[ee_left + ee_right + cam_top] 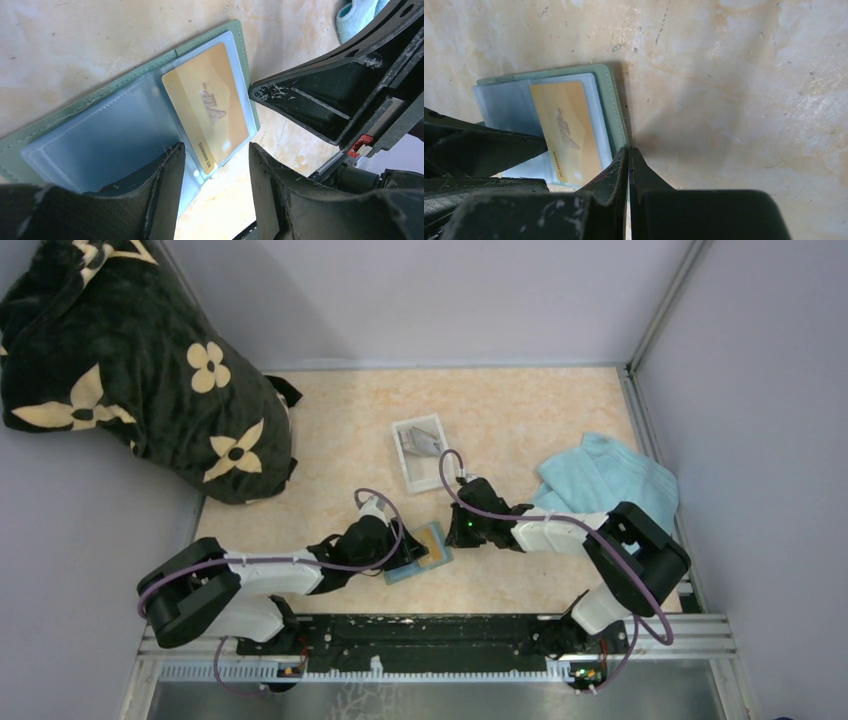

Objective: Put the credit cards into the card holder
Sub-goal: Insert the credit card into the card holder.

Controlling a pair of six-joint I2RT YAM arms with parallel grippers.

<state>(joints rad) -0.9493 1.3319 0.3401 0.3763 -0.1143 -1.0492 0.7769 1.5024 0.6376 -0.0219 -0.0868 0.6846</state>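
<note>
The card holder [425, 550] lies open on the table between the two arms, grey-green outside [55, 129] and pale blue inside. An orange-yellow credit card [210, 107] sits in its right-hand clear slot, and the same credit card [569, 127] shows in the right wrist view. My left gripper [216, 155] is open over the holder's near edge, its fingers on either side of the card's corner and gripping nothing. My right gripper [628, 150] is shut, its tips at the holder's green right edge [616, 110]. A silvery-grey plastic packet lies in the white tray.
The white tray [400, 455] stands behind the holder at mid-table. A light blue towel [605, 480] lies crumpled at the right. A large dark bag with pale flowers [130, 370] fills the back left corner. Walls close in the table on three sides.
</note>
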